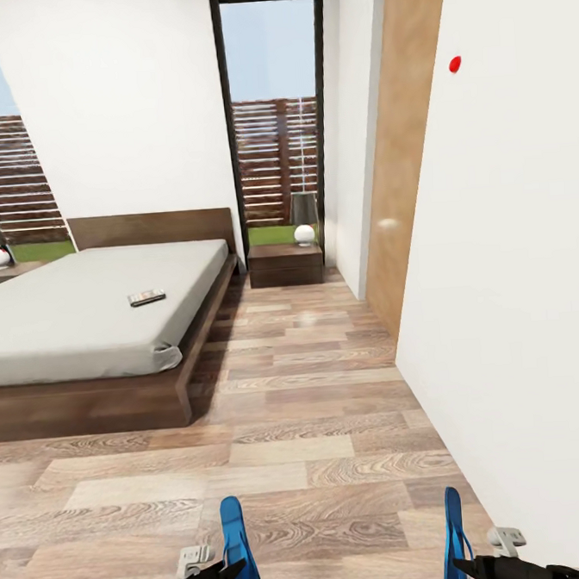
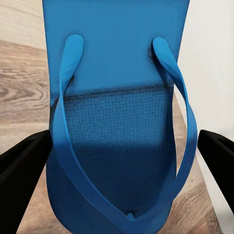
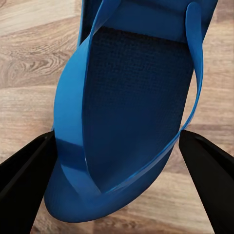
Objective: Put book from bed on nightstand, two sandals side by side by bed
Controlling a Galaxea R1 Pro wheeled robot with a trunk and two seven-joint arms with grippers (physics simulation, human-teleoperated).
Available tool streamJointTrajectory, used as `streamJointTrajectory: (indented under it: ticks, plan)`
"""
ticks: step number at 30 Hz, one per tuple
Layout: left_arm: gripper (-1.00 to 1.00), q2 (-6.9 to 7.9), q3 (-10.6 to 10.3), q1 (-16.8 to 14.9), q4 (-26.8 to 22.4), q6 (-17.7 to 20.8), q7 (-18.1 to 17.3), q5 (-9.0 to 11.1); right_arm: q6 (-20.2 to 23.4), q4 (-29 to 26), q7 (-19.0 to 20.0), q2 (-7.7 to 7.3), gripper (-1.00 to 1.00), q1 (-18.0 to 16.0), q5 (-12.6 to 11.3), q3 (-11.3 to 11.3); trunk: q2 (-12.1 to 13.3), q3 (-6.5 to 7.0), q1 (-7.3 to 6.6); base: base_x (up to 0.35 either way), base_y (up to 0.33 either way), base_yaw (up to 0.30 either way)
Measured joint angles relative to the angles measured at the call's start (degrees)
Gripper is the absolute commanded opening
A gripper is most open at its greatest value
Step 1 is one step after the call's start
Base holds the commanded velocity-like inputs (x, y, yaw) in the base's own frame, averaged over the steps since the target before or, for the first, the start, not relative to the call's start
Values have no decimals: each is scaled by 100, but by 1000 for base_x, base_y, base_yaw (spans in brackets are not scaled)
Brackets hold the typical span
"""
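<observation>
**Sandals held in both grippers, book on the bed**

Bed [image 1: 75, 317] sits at my ten o'clock, with the nightstand [image 1: 285, 265] at twelve beside its headboard. I see the book [image 1: 146, 297] lying on the mattress. My left gripper [image 1: 225, 577] clamps one blue sandal [image 1: 238, 548]; my right gripper [image 1: 469, 566] clamps the other sandal [image 1: 454, 533], both above the plank floor [image 1: 316, 426].

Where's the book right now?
In the head view the book lies flat on the bed's mattress, toward its right edge, left of the nightstand by the window.
</observation>
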Motion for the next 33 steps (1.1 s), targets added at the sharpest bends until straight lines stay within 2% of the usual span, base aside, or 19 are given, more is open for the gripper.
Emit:
streamJointTrajectory:
  ticks: [13,33]
  plan:
    - [-100,-9,3,-4,0,2,-2,1,7,0,0,-1,-100,0,-4,-2,0,-68,0,0,0,0]
    - [-100,-10,8,-3,-1,3,-2,2,7,-1,9,-2,-100,-1,-7,-7,801,290,-439,0,0,0]
